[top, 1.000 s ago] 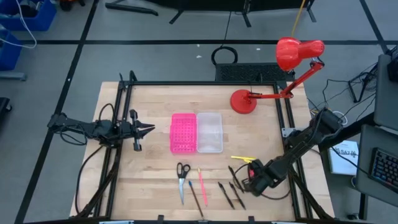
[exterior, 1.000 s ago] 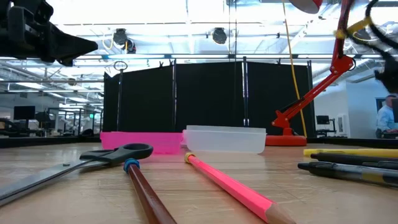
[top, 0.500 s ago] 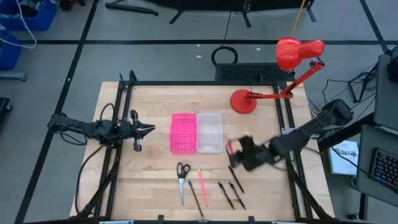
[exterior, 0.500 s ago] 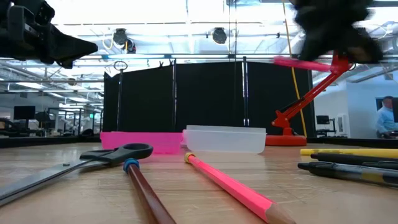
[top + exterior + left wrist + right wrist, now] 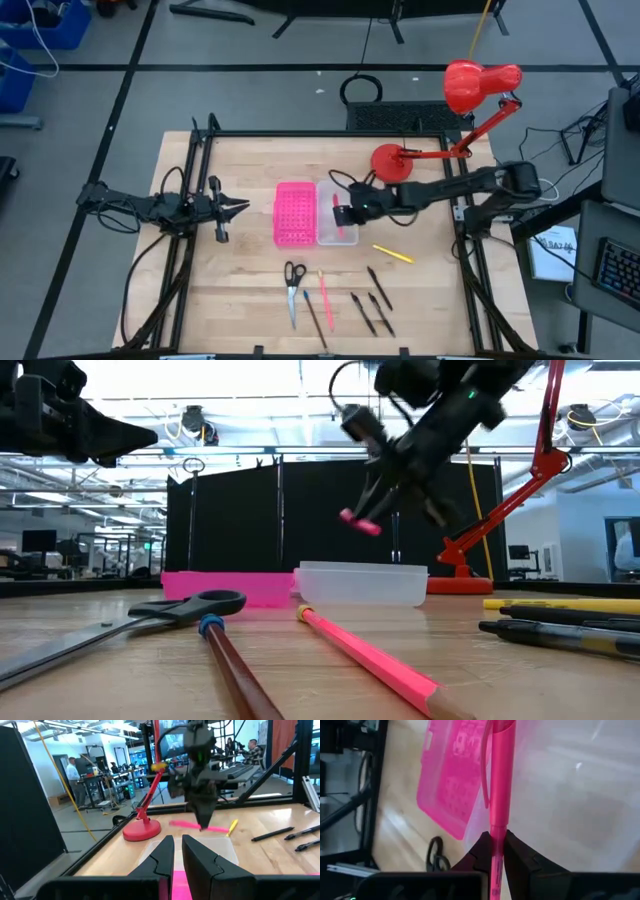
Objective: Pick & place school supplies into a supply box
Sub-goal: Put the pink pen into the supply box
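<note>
My right gripper (image 5: pixel 345 213) hangs over the clear supply box (image 5: pixel 340 232), shut on a pink pen (image 5: pixel 499 780). The box sits on the table, joined to a pink perforated half (image 5: pixel 295 213). On the near part of the table lie black-handled scissors (image 5: pixel 293 285), a pink pencil (image 5: pixel 325 292), a brown pencil (image 5: pixel 315 315), dark pens (image 5: pixel 372 303) and a yellow pen (image 5: pixel 394 254). My left gripper (image 5: pixel 238 207) waits at the left, level, with its fingers nearly together and nothing between them. My right gripper pinches the pink pen's barrel (image 5: pixel 496 831) between its two fingers. The fingers come slanting down from the table's right side and lie across the pen. The pen (image 5: pixel 190 824) is about level and clear above the clear box, its clip end (image 5: pixel 495 740) sticking out beyond the fingers.
A red desk lamp stands with its base (image 5: pixel 390 163) at the far right, its arm rising toward the right. Black frame rails (image 5: pixel 200 230) run along the table's left and right sides. Bare wood lies between the box and the near row of supplies.
My right gripper has swung from the near right of the table, beside the dark pens, toward the far left until it hangs over the clear box. It has risen a little and turned on the way. It has stayed shut on the pink pen, which rides clear of the table.
</note>
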Motion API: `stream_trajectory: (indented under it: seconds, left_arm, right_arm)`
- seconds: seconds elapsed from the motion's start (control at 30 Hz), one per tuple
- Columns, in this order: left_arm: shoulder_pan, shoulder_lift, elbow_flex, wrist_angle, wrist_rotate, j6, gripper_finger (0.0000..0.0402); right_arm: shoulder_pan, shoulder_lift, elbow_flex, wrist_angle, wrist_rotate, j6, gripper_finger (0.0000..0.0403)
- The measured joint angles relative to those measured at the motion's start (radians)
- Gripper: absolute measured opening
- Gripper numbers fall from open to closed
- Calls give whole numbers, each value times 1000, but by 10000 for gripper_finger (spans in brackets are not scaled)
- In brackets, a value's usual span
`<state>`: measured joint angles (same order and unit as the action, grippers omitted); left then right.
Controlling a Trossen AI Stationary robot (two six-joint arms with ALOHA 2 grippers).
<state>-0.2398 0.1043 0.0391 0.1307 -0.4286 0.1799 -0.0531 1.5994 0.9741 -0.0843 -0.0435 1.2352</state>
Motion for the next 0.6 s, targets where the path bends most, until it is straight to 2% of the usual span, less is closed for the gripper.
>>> stream_trajectory:
  seconds: [0.23, 0.6]
  left_arm:
    - [0, 0, 0, 1, 0, 1, 47]
    - [0, 0, 0, 1, 0, -3, 47]
  right_arm:
    - [-80, 122, 3, 66, -118, 9, 20]
    - [-126, 234, 75, 60, -114, -44, 20]
